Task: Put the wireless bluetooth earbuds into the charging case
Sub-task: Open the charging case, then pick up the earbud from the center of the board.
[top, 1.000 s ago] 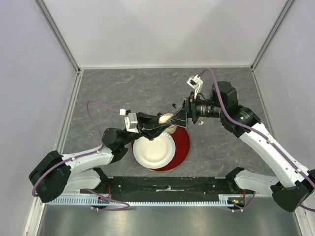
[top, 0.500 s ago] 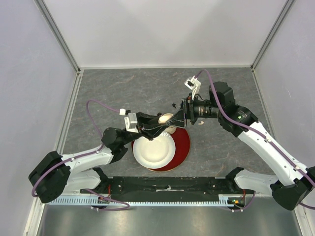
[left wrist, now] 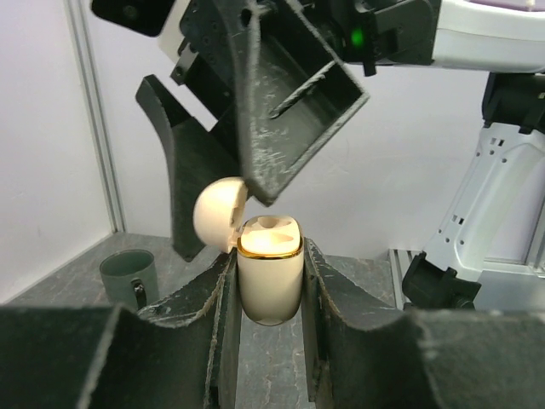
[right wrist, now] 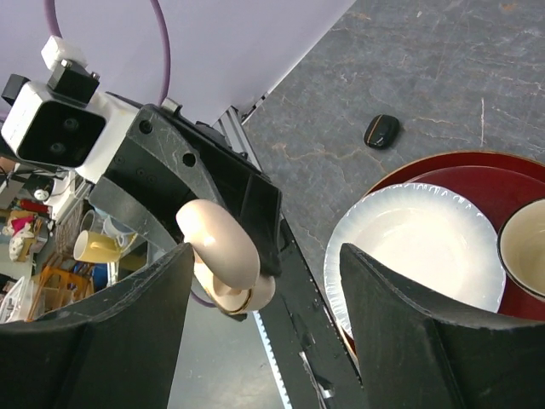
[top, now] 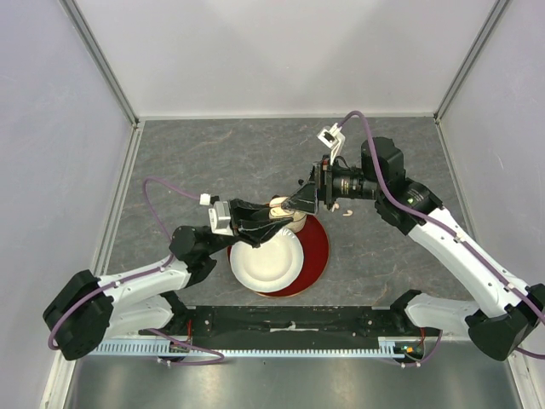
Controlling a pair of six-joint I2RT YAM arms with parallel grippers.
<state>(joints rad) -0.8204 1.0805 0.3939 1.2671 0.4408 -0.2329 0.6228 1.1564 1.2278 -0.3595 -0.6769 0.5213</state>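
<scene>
The cream charging case (left wrist: 270,273) with a gold rim stands upright between my left gripper's (left wrist: 269,294) fingers, which are shut on it. Its lid (left wrist: 220,213) is swung open to the left. In the top view the case (top: 281,208) hangs above the plates. My right gripper (right wrist: 264,328) is open and empty. Its fingers (left wrist: 289,102) hang just above the case, one tip next to the lid hinge. A tiny pale piece, perhaps an earbud (top: 346,210), lies on the table right of that gripper. I cannot tell what sits inside the case.
A white paper plate (top: 266,262) rests on a red plate (top: 318,254), with a paper cup (right wrist: 528,243) at their far edge. A small black oval object (right wrist: 381,130) lies on the grey table behind them. A green mug (left wrist: 128,274) stands farther off.
My left arm has drawn back slightly to the left with the case. The right gripper has followed it leftward and its jaws have narrowed a little.
</scene>
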